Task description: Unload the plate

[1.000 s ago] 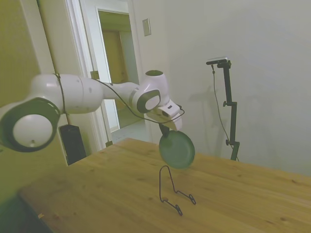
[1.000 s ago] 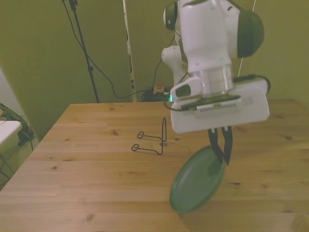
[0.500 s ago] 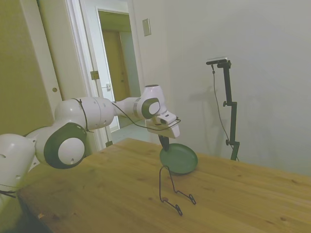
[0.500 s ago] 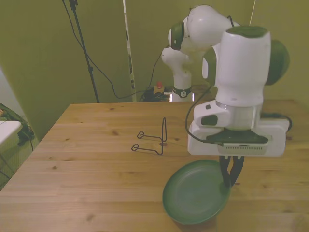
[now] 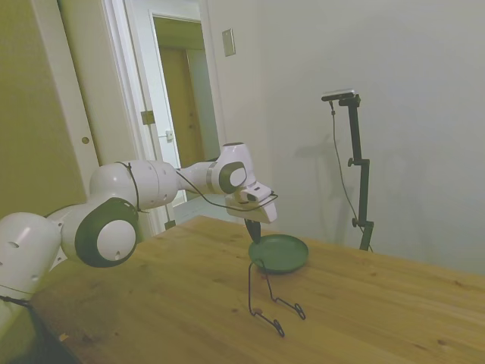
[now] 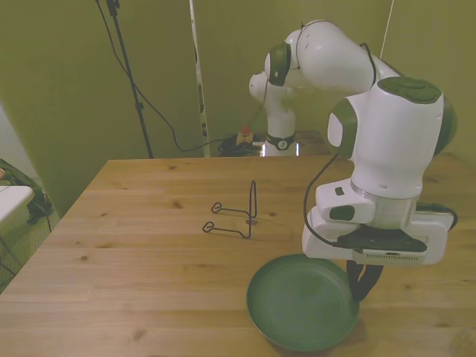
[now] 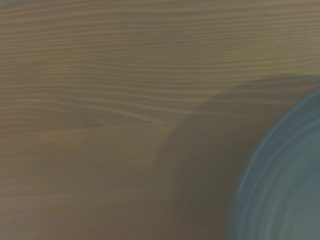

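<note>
the plate (image 6: 301, 312) is plain dark green, with no pattern on it; in the wrist view its blurred edge (image 7: 285, 185) looks paler, a grey-green. the bench (image 6: 134, 260) under the tool (image 6: 362, 281) is warm light brown wood with fine lengthwise grain and a few darker knots. the tool's fingers are black, below a white head. beside it, the wire stand (image 6: 236, 216) is thin and black.

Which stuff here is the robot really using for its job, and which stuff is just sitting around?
Part of the job:
- the green plate, lying almost flat, low over the table
- the tool, pinching the plate's rim
- the black wire stand, empty now

Just there:
- the wooden table
- the open door behind the arm in the side view
</note>
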